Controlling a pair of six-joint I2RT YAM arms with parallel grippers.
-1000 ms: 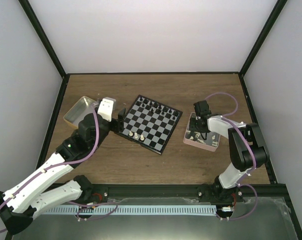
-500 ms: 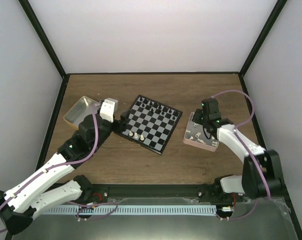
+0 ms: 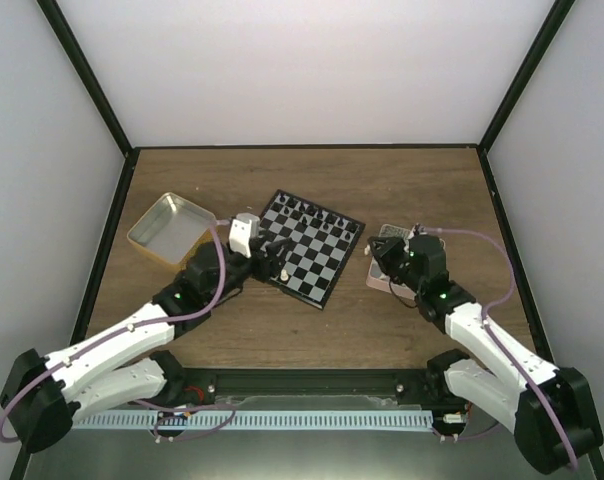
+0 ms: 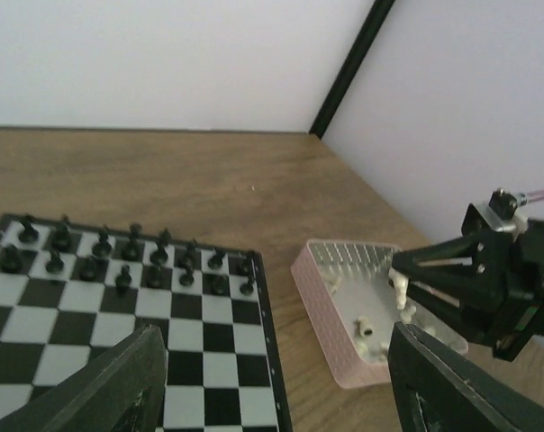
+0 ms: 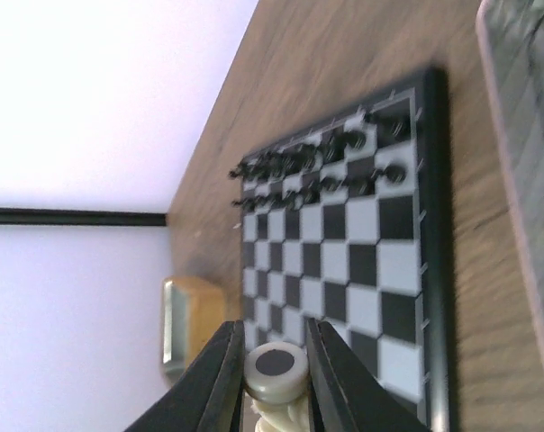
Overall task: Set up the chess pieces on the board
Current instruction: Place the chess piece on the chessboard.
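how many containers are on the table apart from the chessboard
2: a yellow-sided metal tin left of the board, and a pink tray right of it, partly covered in the top view. No others seem hidden.

**Left:** my left arm (image 3: 112,345) stretches low, forward and inward. My left gripper (image 4: 276,346) stands with its fingers wide apart and nothing between them.

**Right:** my right arm (image 3: 482,335) reaches forward and inward. My right gripper (image 5: 273,353) pinches a cream-white chess piece (image 5: 275,371).
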